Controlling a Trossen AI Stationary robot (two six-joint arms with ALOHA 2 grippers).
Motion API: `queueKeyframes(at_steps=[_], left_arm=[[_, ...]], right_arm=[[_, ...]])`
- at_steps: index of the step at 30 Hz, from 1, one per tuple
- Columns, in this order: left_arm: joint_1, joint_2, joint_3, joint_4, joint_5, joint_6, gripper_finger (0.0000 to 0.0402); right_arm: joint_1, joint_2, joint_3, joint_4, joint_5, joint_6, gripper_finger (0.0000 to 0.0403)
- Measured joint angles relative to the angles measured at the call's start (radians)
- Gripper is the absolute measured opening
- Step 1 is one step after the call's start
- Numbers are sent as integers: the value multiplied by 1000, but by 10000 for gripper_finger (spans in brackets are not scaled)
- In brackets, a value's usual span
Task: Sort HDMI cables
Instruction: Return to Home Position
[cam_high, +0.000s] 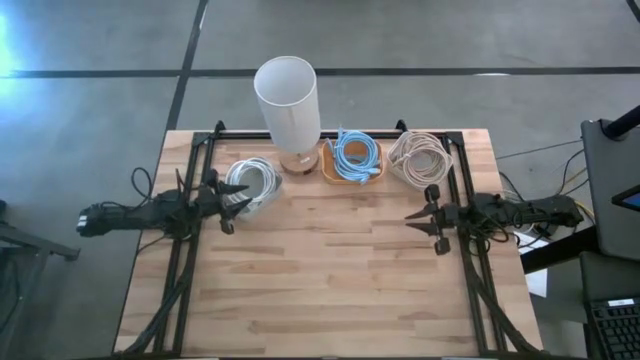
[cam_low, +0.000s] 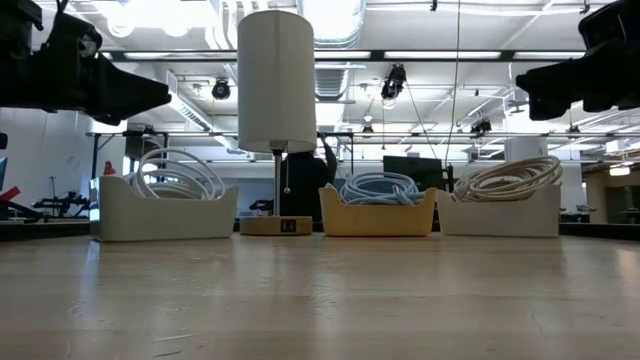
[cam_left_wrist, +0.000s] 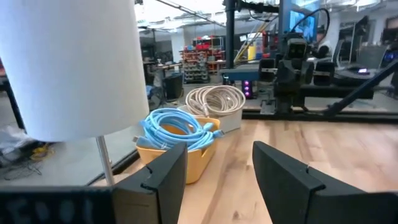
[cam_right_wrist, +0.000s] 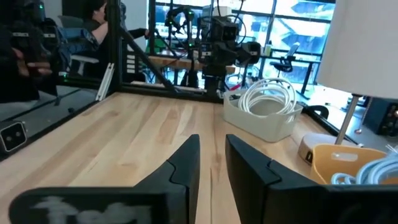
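Three bins stand in a row on the table's far part. A white bin (cam_high: 252, 187) at the left holds coiled white HDMI cables (cam_low: 178, 178). A yellow bin (cam_high: 352, 160) in the middle holds light blue cables (cam_left_wrist: 177, 129). Another white bin (cam_low: 500, 212) at the right holds beige cables (cam_high: 420, 157). My left gripper (cam_left_wrist: 219, 149) hangs open and level at the table's left side, just above the near edge of the white-cable bin, holding nothing. My right gripper (cam_right_wrist: 212, 140) hangs level at the right side, near the beige-cable bin, with a narrow gap between its fingers and nothing in it.
A lamp with a tall white shade (cam_high: 287, 98) stands on a wooden base (cam_low: 275, 226) between the white-cable bin and the yellow bin. Black frame rails (cam_high: 180, 270) run along both table sides. Bare wood (cam_high: 330, 270) fills the middle and near part.
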Motion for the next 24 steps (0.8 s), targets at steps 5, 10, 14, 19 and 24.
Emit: queueKeyframes(at_steps=[5,10,14,19,24], left_arm=[[0,3,0,-1,-1,-25,193],[0,3,-1,-1,-2,-25,193],[0,3,0,-1,-2,-26,193],[0,3,0,-1,-3,-27,193],[0,3,0,-1,-3,-27,193]], right_arm=[[0,8,0,-1,1,13,81],[0,7,0,-2,0,56,87],[0,7,0,-2,0,57,91],[0,7,0,-2,0,57,88],[0,7,0,-2,0,57,77]])
